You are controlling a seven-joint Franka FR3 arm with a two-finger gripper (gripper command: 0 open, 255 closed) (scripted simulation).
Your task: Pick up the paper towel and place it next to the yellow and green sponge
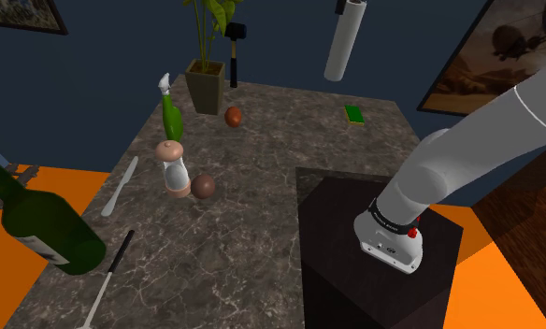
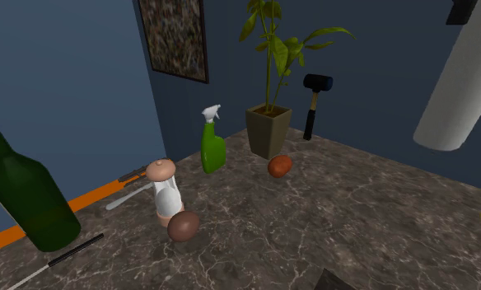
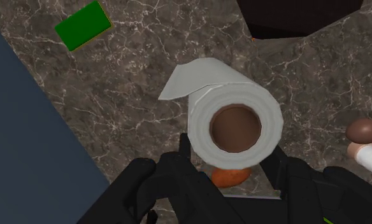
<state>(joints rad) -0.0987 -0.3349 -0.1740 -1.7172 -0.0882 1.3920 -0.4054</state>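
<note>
One paper towel roll [image 3: 236, 121], clasped between the gripper's [image 3: 230, 154] two fingers, is held high above the counter [image 1: 262, 196]; one green sponge [image 1: 355, 115] is noted near the wall-side edge, ringed by bare stone.

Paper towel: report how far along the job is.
Done: the paper towel roll is off the marble counter, high in the shoulder view. In hand: the hand clasps it. Left: setting it down beside the green sponge near the counter's far edge.
</note>
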